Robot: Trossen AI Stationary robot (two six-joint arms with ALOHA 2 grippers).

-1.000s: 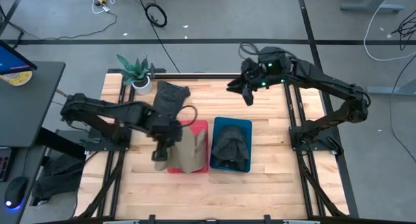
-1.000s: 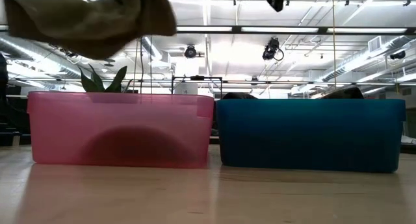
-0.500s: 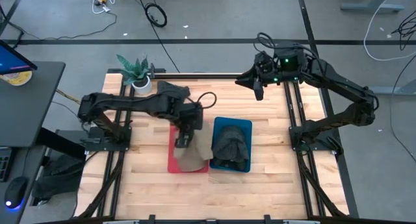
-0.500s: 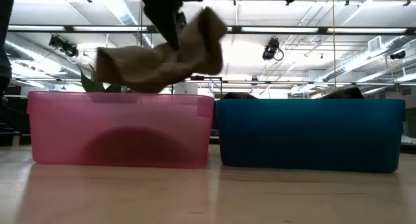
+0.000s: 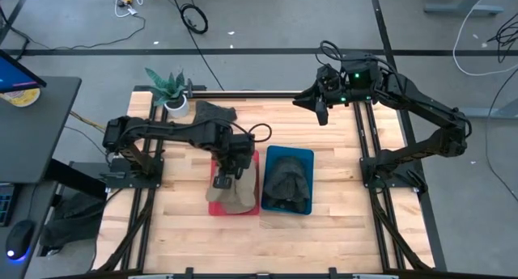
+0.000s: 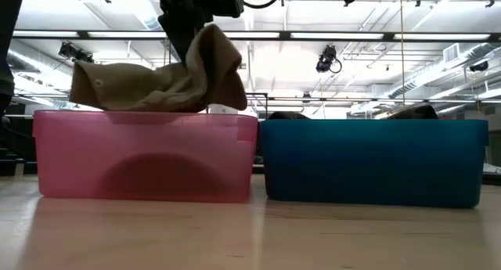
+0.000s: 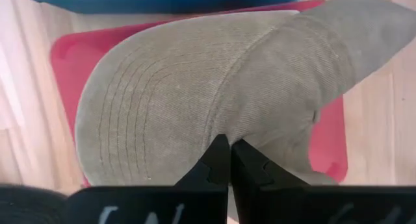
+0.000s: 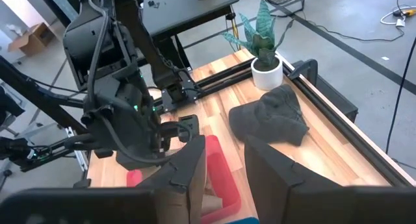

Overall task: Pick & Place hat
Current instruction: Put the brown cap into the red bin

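The left hand (image 5: pixel 223 182) is pinched fully closed on a fold of the tan hat (image 7: pixel 214 100), which hangs directly below it, sagging onto the rim of the pink bin (image 6: pixel 141 156). Judging by the overhang, the brim could catch that rim on release and the hat may slump outside onto the bench (image 5: pixel 324 218). The right hand (image 5: pixel 321 111) waits well off, its fingers partly apart and holding nothing, above the far bench edge.

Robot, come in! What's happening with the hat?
Left end effector shut on tan hat, over red bin. Right end effector waits above the table's back edge. Nothing blocking.
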